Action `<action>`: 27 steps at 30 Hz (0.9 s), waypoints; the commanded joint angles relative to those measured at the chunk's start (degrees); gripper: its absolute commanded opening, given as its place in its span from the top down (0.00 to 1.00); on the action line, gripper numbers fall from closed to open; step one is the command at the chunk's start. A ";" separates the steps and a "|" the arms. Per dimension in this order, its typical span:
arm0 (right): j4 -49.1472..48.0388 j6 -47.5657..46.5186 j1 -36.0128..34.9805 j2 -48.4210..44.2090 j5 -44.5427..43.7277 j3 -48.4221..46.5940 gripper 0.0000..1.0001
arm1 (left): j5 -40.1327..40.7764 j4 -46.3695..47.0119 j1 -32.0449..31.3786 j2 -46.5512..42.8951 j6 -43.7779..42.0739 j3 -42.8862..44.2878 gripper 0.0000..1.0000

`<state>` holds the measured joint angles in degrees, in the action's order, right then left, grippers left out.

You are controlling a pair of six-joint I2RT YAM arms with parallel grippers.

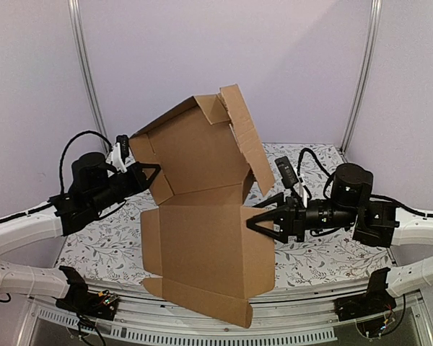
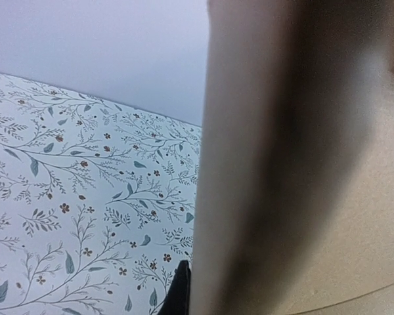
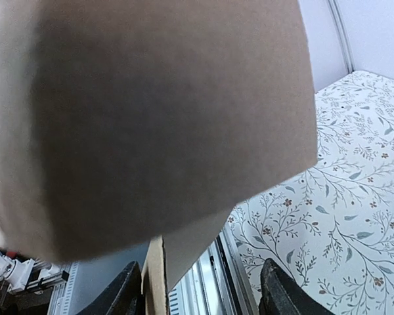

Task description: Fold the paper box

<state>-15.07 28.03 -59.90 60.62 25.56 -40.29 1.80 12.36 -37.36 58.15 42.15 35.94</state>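
The paper box (image 1: 202,238) is a big brown cardboard sheet, partly folded, held off the table between both arms with its back panel and flaps raised. My left gripper (image 1: 153,175) is shut on the box's left side flap. In the left wrist view one black finger (image 2: 178,289) lies against that flap (image 2: 302,164), and the other finger is hidden behind it. My right gripper (image 1: 256,220) is open at the box's right edge. Its fingers (image 3: 121,292) stand wide apart in the right wrist view, with a cardboard edge (image 3: 154,275) beside the left one and a flap (image 3: 151,118) overhead.
A floral-patterned cloth covers the table (image 1: 94,238). A metal rail (image 1: 289,321) runs along the near edge under the box's lowest flap. Pale walls and two upright frame poles (image 1: 86,72) close the back.
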 commanded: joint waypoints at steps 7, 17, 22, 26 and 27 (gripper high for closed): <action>38.35 -19.05 0.73 -10.61 -10.90 -11.12 0.23 | 1.81 -1.93 -0.78 -1.59 -4.50 2.46 1.00; 46.18 -24.20 0.71 -12.39 -14.91 -20.19 0.19 | 2.94 -4.90 -0.78 -1.09 -8.61 3.03 1.00; 46.40 -25.30 0.82 -10.92 -19.49 -23.91 0.25 | 3.17 -6.97 -0.78 -1.25 -10.02 3.38 1.00; 46.15 -26.07 0.75 -7.77 -21.73 -27.02 0.33 | 2.86 -7.56 -0.78 -0.96 -10.20 3.18 1.00; 46.10 -26.20 0.76 -6.60 -21.94 -27.89 0.35 | 2.87 -7.65 -0.78 -0.88 -10.19 3.09 1.00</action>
<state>29.69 3.25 -59.44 50.94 7.40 -65.17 4.71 5.87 -37.71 57.65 32.56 37.56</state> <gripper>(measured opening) 0.683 0.025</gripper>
